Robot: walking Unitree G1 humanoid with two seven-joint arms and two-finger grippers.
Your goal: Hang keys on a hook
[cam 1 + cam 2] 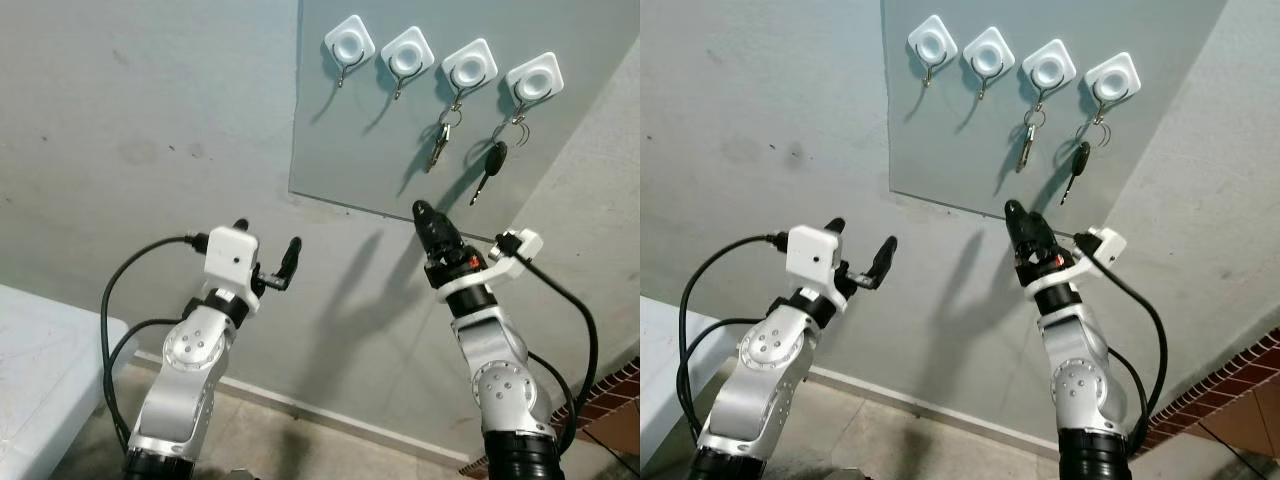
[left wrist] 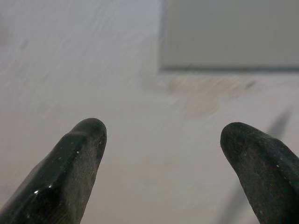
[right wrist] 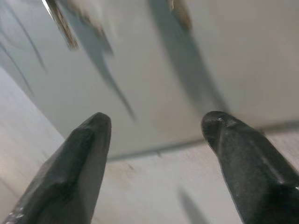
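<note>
Right gripper [image 3: 156, 135]: fingers standing apart in the wrist view, nothing between them; pointing up at the lower edge of the grey panel [image 1: 400, 130], just below the hanging keys, not touching them.
Left gripper [image 2: 161, 140]: fingers spreading wide, holding nothing; facing bare wall below and left of the panel's lower left corner, well apart from the keys.
Silver keys [image 1: 440, 143]: hanging on a ring from the third hook [image 1: 469, 66] counting from the panel's left side, dangling over the panel face.
Black-headed key [image 1: 491, 166]: hanging from the fourth hook [image 1: 534, 78], nearest the panel's right edge, blade pointing down and tilting slightly left; just beside the silver keys, apart from them.
First hook [image 1: 348, 44]: white square pad near the panel's top left, wire hook carrying nothing.
Second hook [image 1: 406, 55]: next along the panel, also carrying nothing.
Panel: flat grey sheet lying against the wall [image 1: 150, 120], all four hooks sitting in a row along its upper part.
Right arm [image 1: 495, 360]: rising from below the panel's lower right, black cable [image 1: 580, 330] looping off its wrist.
Left arm [image 1: 195, 360]: rising well left of the panel, white wrist housing on top.
White surface [image 1: 40, 360]: sitting far left and below the panel, beside the left arm.
Brick edging [image 1: 615, 390]: showing low and right of the panel, at floor level.
</note>
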